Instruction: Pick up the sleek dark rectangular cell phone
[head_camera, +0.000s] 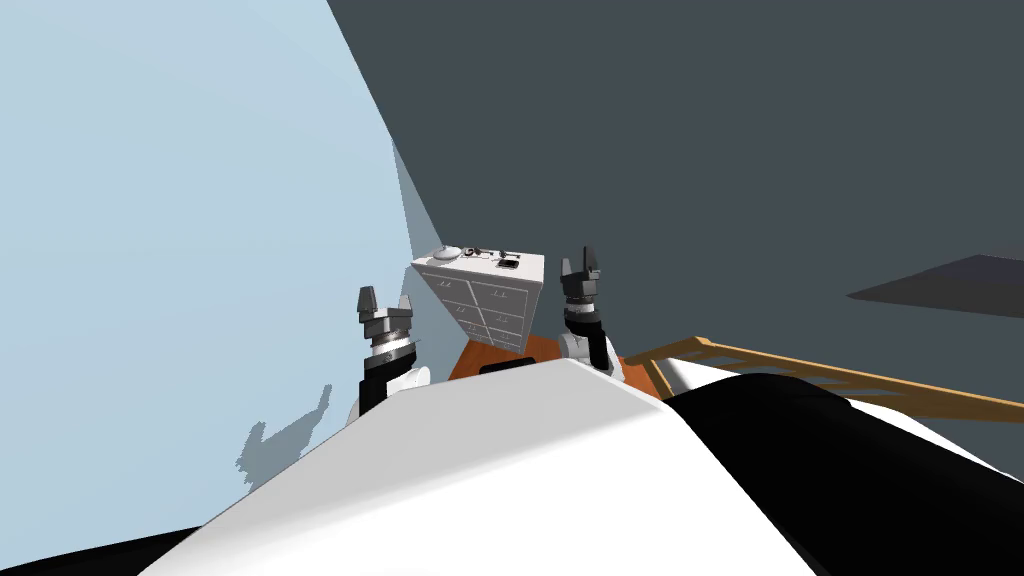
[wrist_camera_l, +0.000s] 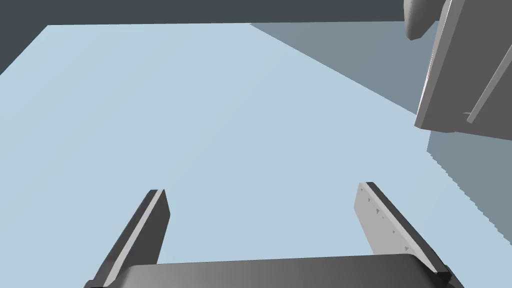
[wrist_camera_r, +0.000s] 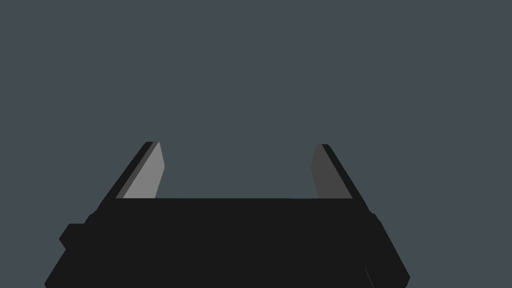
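Both upright, left end effector (head_camera: 385, 300) spread, right end effector (head_camera: 580, 262) spread

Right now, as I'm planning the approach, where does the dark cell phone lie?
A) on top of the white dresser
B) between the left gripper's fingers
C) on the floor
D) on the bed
A: the cell phone lies flat on top of the white dresser, and the left gripper stands open and empty.

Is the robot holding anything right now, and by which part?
Nothing is held. The left gripper and right gripper are both open and empty; the dark phone lies on the white dresser ahead.
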